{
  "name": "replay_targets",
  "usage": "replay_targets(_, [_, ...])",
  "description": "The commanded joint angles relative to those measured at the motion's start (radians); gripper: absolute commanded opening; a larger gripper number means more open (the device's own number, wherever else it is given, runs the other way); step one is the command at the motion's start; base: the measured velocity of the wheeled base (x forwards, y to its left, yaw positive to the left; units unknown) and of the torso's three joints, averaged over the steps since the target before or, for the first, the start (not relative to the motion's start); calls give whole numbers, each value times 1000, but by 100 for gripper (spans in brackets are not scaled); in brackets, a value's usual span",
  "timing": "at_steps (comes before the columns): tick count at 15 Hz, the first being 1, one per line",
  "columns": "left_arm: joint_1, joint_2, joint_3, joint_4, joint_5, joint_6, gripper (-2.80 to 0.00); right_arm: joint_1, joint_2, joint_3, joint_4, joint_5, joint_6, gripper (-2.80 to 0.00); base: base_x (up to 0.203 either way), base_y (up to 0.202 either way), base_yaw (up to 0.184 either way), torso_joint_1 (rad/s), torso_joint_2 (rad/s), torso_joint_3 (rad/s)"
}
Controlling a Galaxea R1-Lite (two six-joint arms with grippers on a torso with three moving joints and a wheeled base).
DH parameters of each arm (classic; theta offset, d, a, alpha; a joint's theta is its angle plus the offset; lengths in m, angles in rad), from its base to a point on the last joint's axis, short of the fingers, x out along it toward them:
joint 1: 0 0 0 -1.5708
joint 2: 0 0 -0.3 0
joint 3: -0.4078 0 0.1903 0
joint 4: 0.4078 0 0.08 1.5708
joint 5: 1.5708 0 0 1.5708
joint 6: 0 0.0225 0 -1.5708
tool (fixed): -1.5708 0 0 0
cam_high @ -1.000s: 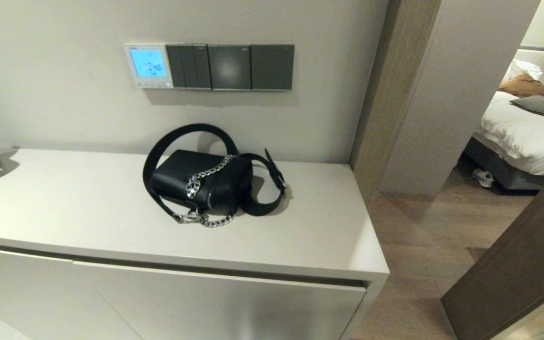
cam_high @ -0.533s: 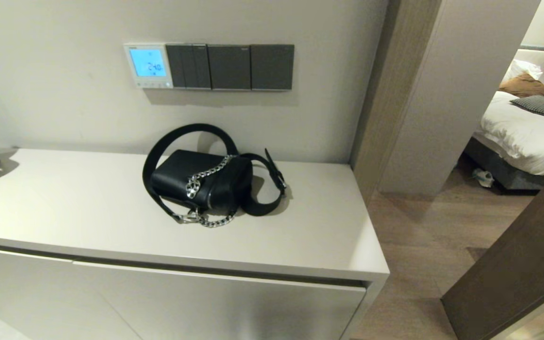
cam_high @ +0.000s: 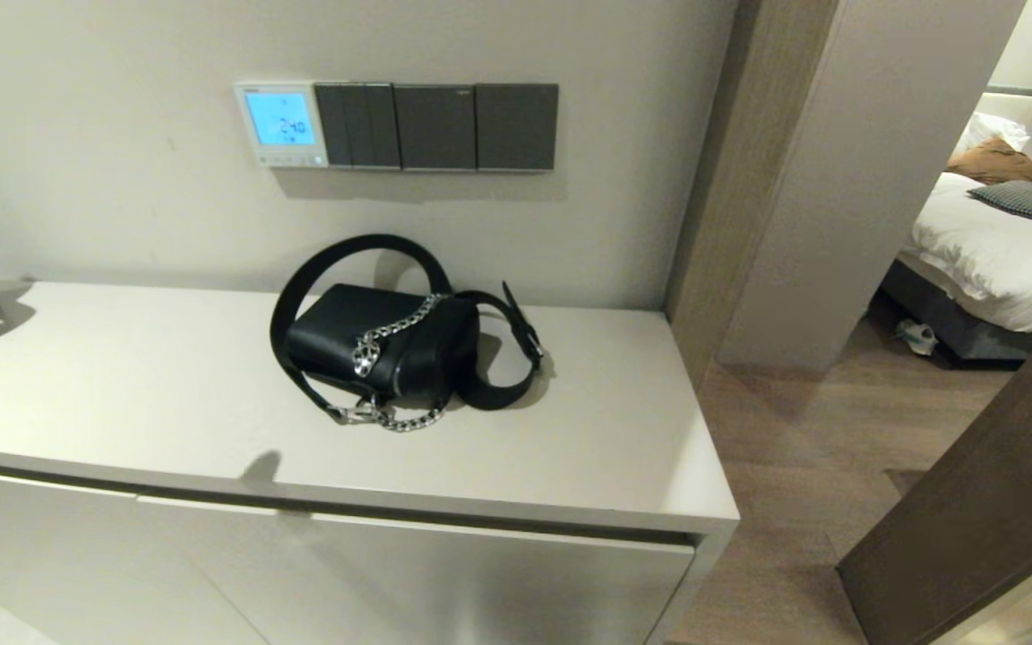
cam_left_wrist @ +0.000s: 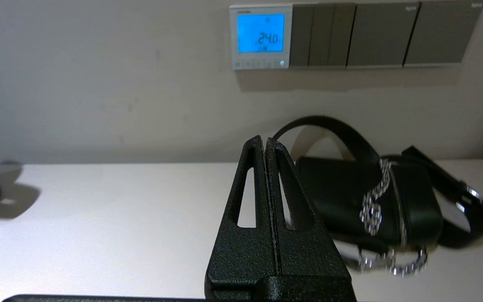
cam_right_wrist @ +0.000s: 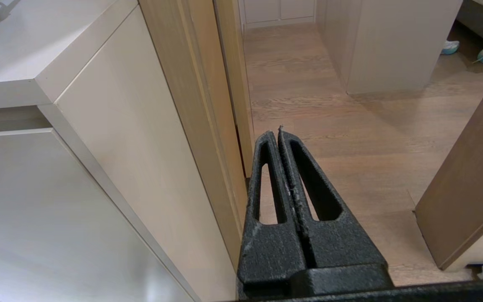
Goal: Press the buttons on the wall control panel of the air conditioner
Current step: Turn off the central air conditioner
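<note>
White wall control panel (cam_high: 281, 124) glows blue above the table (cam_high: 167, 403), its buttons (cam_left_wrist: 258, 64) untouched. Left end effector (cam_left_wrist: 265, 142) points toward it, fingers pressed together. Right end effector (cam_right_wrist: 279, 133) hangs closed over the floor.

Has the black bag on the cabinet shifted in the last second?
No. The black bag sits in the same spot on the cabinet top, below the grey switch plates, its strap unchanged.
</note>
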Motion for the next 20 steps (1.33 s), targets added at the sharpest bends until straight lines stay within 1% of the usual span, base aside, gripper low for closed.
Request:
replay_targets(1, [-36,219,-94,-23,15,-6,-280,0,2,2,0,0,0,-280,0,0,0,0,0,0])
replay_targets(5, [-96,452,-199,-146,70,-6,-280,0,2,2,0,0,0,-280,0,0,0,0,0,0])
replay_targets(8, [-108,614,-348,-220,109,-3,-280,0,2,2,0,0,0,-280,0,0,0,0,0,0])
replay_targets(10, [-109,689,-442,-225,117,-2,-280,0,2,2,0,0,0,-280,0,0,0,0,0,0])
replay_targets(14, [-105,813,-561,-235,117,-2,-280,0,2,2,0,0,0,-280,0,0,0,0,0,0])
replay_targets(16, [-104,841,-585,-231,102,-5,-280,0,2,2,0,0,0,-280,0,0,0,0,0,0])
replay_targets(20, [-99,897,-636,-225,101,-5,-280,0,2,2,0,0,0,-280,0,0,0,0,0,0])
